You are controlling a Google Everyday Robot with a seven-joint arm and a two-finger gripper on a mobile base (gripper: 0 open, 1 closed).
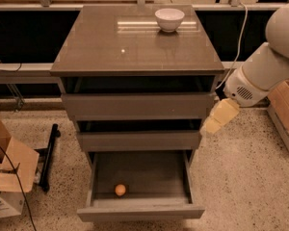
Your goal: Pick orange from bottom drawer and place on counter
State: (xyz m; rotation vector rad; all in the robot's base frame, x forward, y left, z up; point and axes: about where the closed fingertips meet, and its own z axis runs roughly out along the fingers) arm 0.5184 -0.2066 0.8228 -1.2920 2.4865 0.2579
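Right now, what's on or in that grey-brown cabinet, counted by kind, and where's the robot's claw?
Small round white bowl, on the glossy counter: 1
Small round orange fruit, in the open bottom drawer: 1
Total: 2
The cream gripper hangs off the cabinet's right side in this view.

Single camera, high, mid-range, facing down onto cabinet (137, 106) front; gripper (220, 117) mid-right in frame, beside cabinet.

cream jaws beside grey-brown drawers (137, 106)

Arm (267, 69) enters from right; tool (220, 117) angled down-left.
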